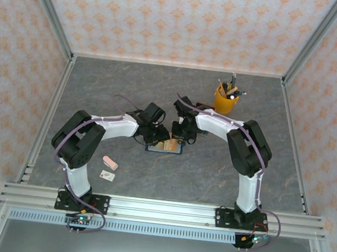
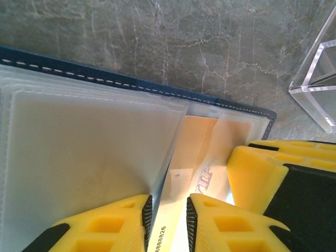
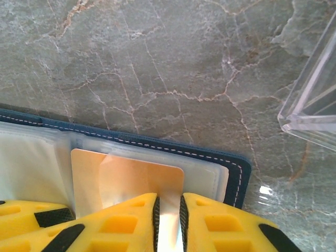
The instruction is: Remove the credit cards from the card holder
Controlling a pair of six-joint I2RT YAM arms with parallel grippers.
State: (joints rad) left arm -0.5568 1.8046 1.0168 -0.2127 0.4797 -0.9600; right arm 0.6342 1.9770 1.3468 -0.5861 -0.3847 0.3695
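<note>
**Pinching the tan-orange card over the middle of the open wallet**

Nearest the bases in the top view, a pink block (image 1: 110, 162) and a small white card (image 1: 108, 176) are lying at 1 o'clock from the left arm's mount, well apart from the work. Beyond them both arms are pointing inward over the card holder (image 1: 165, 146), which is lying open on the table (image 1: 260, 173) at 12 o'clock from the midpoint between the bases.

In the right wrist view the right gripper (image 3: 168, 206) is showing a narrow gap, and the right edge of the tan-orange card (image 3: 126, 176) appears to be sitting in it. The card is spreading from those fingers toward 11 o'clock, its long axis running 12 to 6, with the holder's navy rim just beyond at 12. Judging by that, the pull is pointing toward 6 o'clock, and the right arm is the one placed for it.

The left gripper (image 2: 169, 209) is also standing narrow, open over a card with printed digits. A yellow finger of the right gripper is sitting just beside it at 3 o'clock.

Farther out, a clear tray (image 3: 310, 105) is lying at 2 o'clock, apart from the wallet. Farthest of all, a yellow cup (image 1: 225, 99) of pens is standing at 1 o'clock.
</note>
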